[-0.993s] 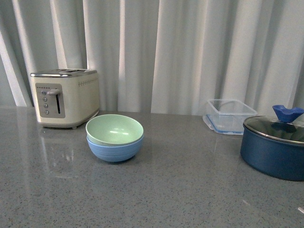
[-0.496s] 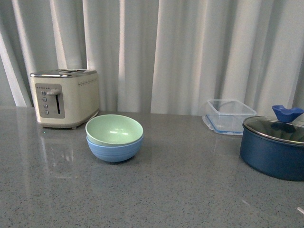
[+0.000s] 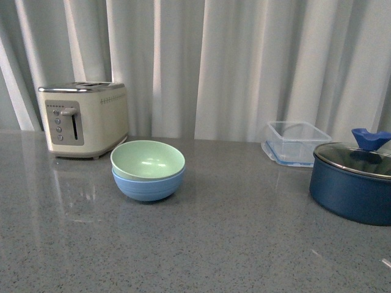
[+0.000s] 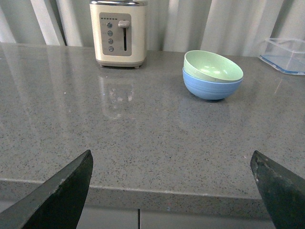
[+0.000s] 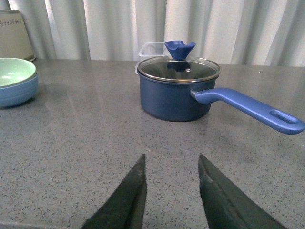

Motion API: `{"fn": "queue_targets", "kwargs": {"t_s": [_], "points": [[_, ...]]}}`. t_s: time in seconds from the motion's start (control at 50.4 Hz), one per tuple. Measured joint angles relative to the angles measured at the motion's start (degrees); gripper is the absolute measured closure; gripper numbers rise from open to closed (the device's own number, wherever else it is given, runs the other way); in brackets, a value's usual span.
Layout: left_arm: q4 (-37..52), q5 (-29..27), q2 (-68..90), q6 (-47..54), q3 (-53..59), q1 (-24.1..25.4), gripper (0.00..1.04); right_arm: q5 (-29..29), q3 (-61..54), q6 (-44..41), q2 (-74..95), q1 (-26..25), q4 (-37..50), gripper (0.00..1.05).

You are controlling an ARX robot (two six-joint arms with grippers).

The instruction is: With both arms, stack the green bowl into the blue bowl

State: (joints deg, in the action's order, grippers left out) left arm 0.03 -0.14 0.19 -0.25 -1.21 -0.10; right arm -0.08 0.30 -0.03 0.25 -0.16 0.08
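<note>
The green bowl (image 3: 147, 160) sits nested inside the blue bowl (image 3: 148, 187) on the grey counter, left of centre in the front view. No arm shows in the front view. In the left wrist view the green bowl (image 4: 213, 66) rests tilted in the blue bowl (image 4: 211, 88), far ahead of my left gripper (image 4: 171, 160), which is wide open and empty above the counter's near edge. In the right wrist view my right gripper (image 5: 172, 161) is open and empty over bare counter, and the stacked green bowl (image 5: 14, 70) and blue bowl (image 5: 18, 94) lie far off at the picture's edge.
A cream toaster (image 3: 84, 119) stands behind the bowls on the left. A clear plastic container (image 3: 295, 142) sits at the back right. A dark navy pot with glass lid (image 3: 353, 183) stands at the right; its long handle (image 5: 248, 108) points toward the right gripper's side.
The front view has shifted slightly, so everything sits a little higher in the picture. The bowls have not moved relative to the toaster or each other.
</note>
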Motion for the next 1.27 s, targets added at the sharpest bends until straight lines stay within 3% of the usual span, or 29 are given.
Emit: {"fn": "queue_targets", "kwargs": {"t_s": [0.099,0.357,1.271], "points": [[0.0,0.0,0.0,0.0,0.0,0.0,0.07,0.0,0.0,0.0,0.0,0.0,0.0,0.56],[0.0,0.0,0.0,0.0,0.0,0.0,0.07,0.0,0.0,0.1,0.0,0.0,0.0,0.08],[0.0,0.1,0.0,0.0,0.0,0.0,0.07,0.0,0.0,0.0,0.0,0.0,0.0,0.10]]}}
